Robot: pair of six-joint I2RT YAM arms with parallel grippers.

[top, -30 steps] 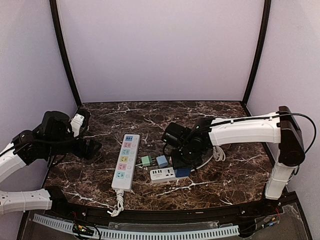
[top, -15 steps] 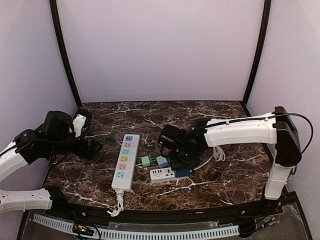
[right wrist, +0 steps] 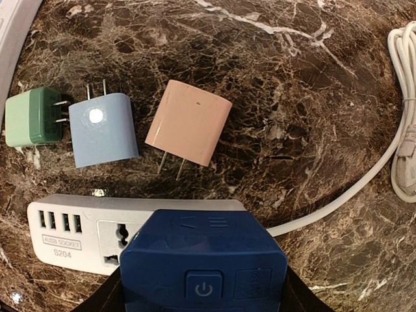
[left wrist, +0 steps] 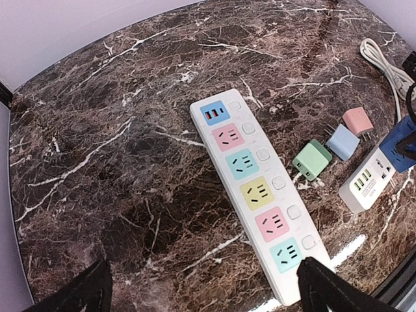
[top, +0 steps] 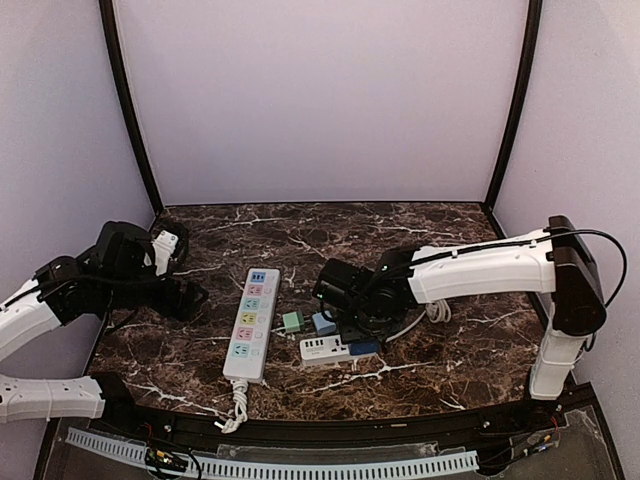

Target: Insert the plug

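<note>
1. Blue plug sits pinched in the right hand, over a white socket block near the table's near edge.
2. Left hand, spread wide, hangs left of the long power strip.

- I have bare marble tabletop left of the long power strip, wide room under my spread left gripper.
- A green adapter, a light-blue adapter and a pink adapter sit in a row behind the USB socket block.
- The dark blue plug, clamped in my right gripper, overlaps one end of that block, possibly touching.
- A white cable loops just beyond.
</note>
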